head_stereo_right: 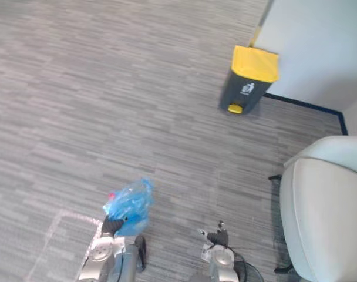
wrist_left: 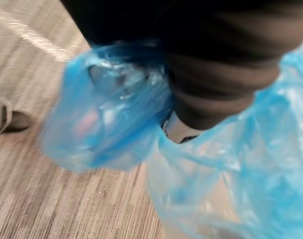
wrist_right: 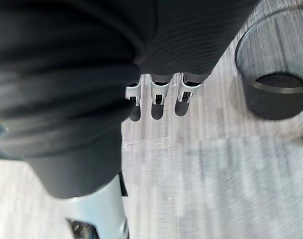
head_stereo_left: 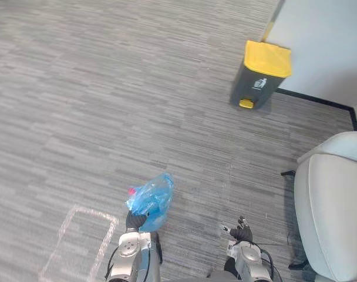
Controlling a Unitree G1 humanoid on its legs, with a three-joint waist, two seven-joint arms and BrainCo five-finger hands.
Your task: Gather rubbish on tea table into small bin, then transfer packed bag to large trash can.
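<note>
Blue bag (head_stereo_left: pixel 152 200) bunched over L hand (head_stereo_left: pixel 135 221).

bag (head_stereo_left: pixel 152 198): thin blue plastic film, translucent, glossy, crinkled. trash can (head_stereo_left: pixel 255 85): matt grey plastic, smooth yellow lid (head_stereo_left: pixel 268 57). floor (head_stereo_left: pixel 78 88): matt, streaky grain. small bin (wrist_right: pixel 276 105): dark smooth plastic.

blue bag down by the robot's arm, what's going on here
The robot carries a packed blue bag at its left hand, above the grey floor. Its right hand is empty, fingers relaxed. The big grey trash can with the yellow lid stands shut by the wall, across the floor ahead, so the bag is not yet in it. A small black bin sits on the floor, seen past the right hand.
</note>
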